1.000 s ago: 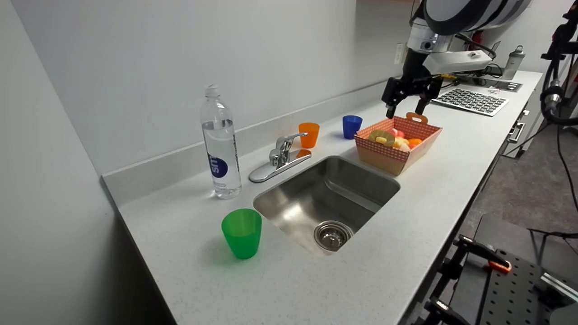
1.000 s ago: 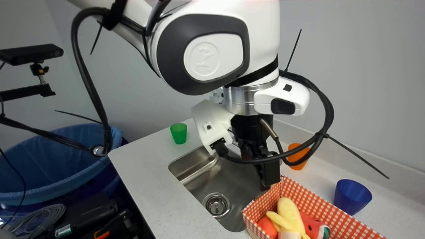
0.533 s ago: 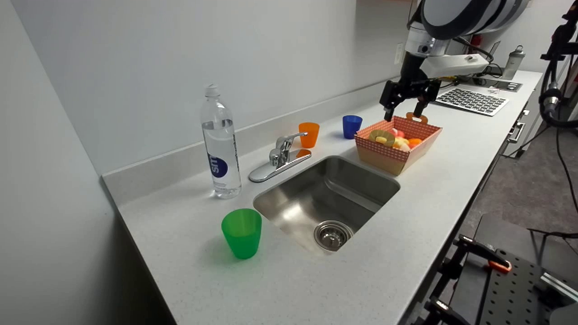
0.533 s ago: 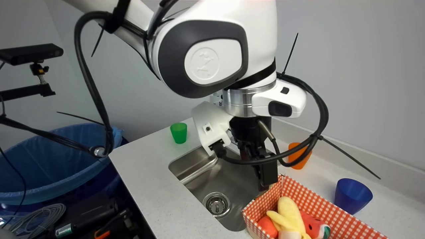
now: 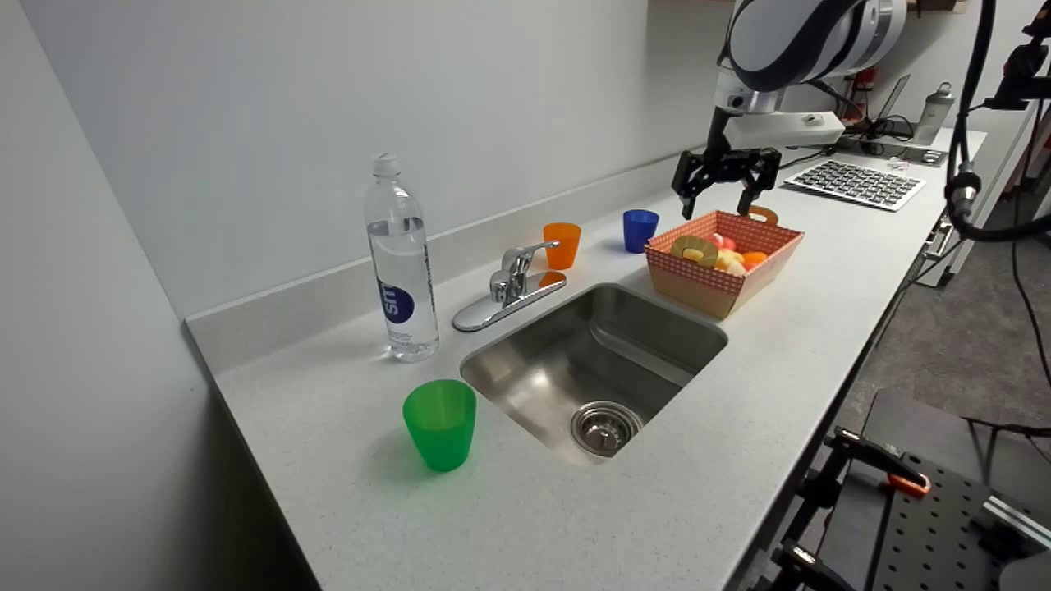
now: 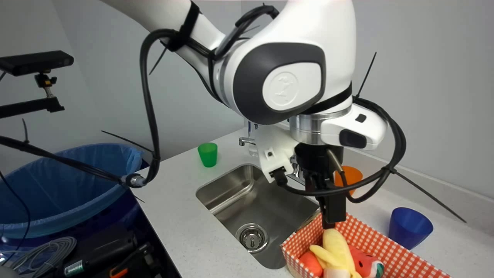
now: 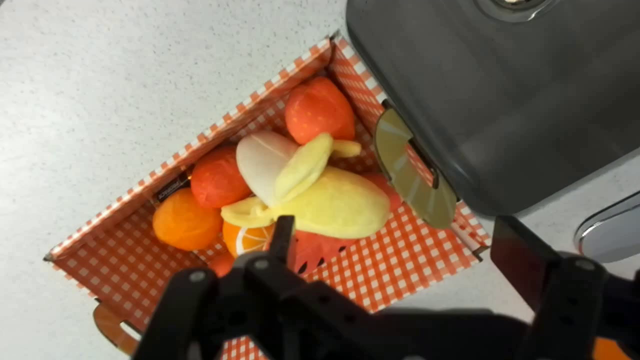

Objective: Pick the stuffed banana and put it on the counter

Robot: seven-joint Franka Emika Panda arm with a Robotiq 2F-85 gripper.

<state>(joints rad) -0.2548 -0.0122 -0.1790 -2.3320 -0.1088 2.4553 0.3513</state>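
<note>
The stuffed banana point(image 7: 345, 200), a yellow soft toy with a pale peeled end, lies on top of other soft fruit in the orange-checked basket point(image 7: 410, 250). It also shows in an exterior view point(image 6: 335, 247). My gripper point(image 7: 395, 227) is open and empty, its fingers wide apart. It is above the basket; in the wrist view the left fingertip overlaps the banana's lower edge and the right one lies beyond the basket's edge. The gripper also shows over the basket in an exterior view point(image 5: 716, 208). The counter point(image 5: 575, 525) is pale grey-white, also in an exterior view point(image 6: 185, 216).
A steel sink point(image 5: 591, 361) adjoins the basket, with a faucet point(image 5: 517, 283) behind it. An orange cup point(image 5: 562, 246), a blue cup point(image 5: 640, 231), a green cup point(image 5: 440, 425) and a water bottle point(image 5: 402, 271) stand on the counter. The watermelon toy point(image 6: 364, 262) lies beside the banana.
The arm has moved sideways over the basket: leftward in an exterior view where the faucet faces the camera, rightward where the arm fills the picture. The gripper stays open; the banana has not moved.
</note>
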